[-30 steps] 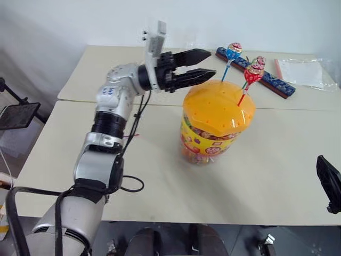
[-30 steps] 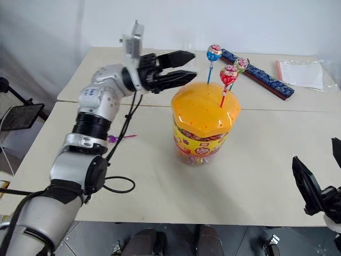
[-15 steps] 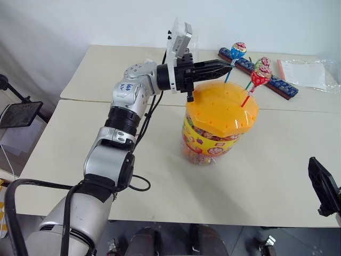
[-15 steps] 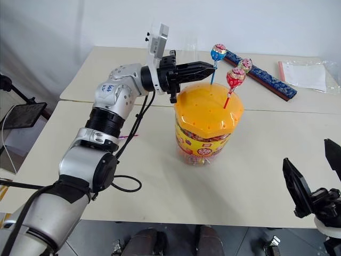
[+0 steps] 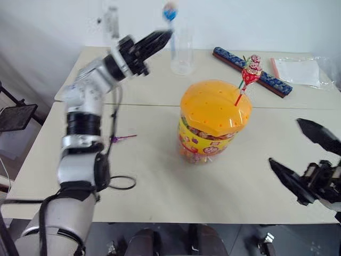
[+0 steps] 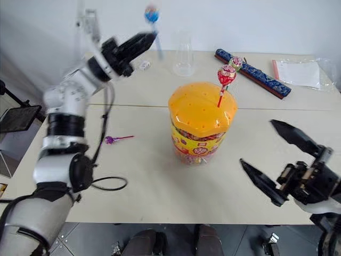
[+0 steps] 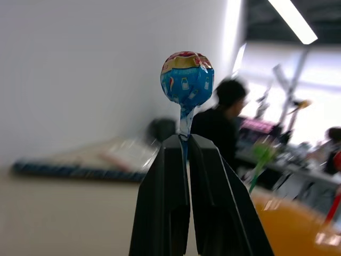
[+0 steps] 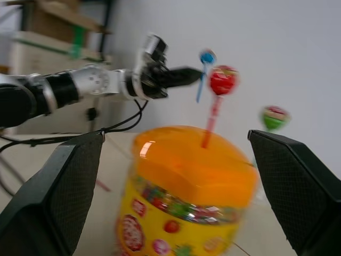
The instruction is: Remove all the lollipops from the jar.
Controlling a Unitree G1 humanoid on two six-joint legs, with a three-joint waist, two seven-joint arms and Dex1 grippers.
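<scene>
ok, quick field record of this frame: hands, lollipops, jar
left hand: shut on the stick of the blue lollipop, raised off to the jar's left
right hand: open, holds nothing, right of the jar
jar: upright on the table, orange lid on
red lollipop: stuck in the lid
green/pink lollipop: stands just behind the red one
purple lollipop: lies on the table, left of the jar
</scene>
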